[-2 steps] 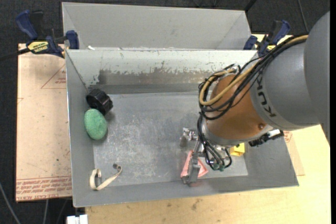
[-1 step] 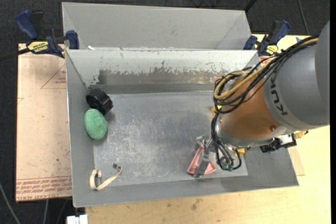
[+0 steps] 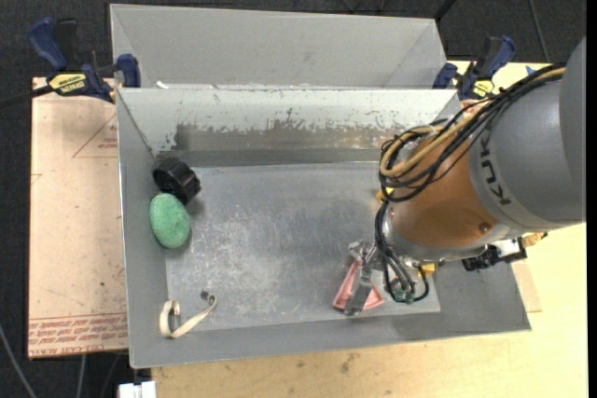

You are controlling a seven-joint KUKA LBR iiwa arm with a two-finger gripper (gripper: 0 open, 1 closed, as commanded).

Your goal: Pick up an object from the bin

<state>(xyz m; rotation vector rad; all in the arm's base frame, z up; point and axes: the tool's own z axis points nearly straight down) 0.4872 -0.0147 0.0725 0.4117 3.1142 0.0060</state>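
My gripper (image 3: 364,264) is low in the bin's front right part, under the arm's orange cover. Right beneath it lies a small pink and red thing (image 3: 346,293), long and flat, partly hidden by the gripper's metal parts and a loop of cable. From this angle I cannot make out whether the pink thing is being gripped or merely lies under the gripper.
By the left wall lie a green oval lump (image 3: 171,221) and, touching its far end, a black round cap-like piece (image 3: 176,179). A cream strap with a hook (image 3: 187,317) rests in the front left corner. The arm covers the bin's right side.
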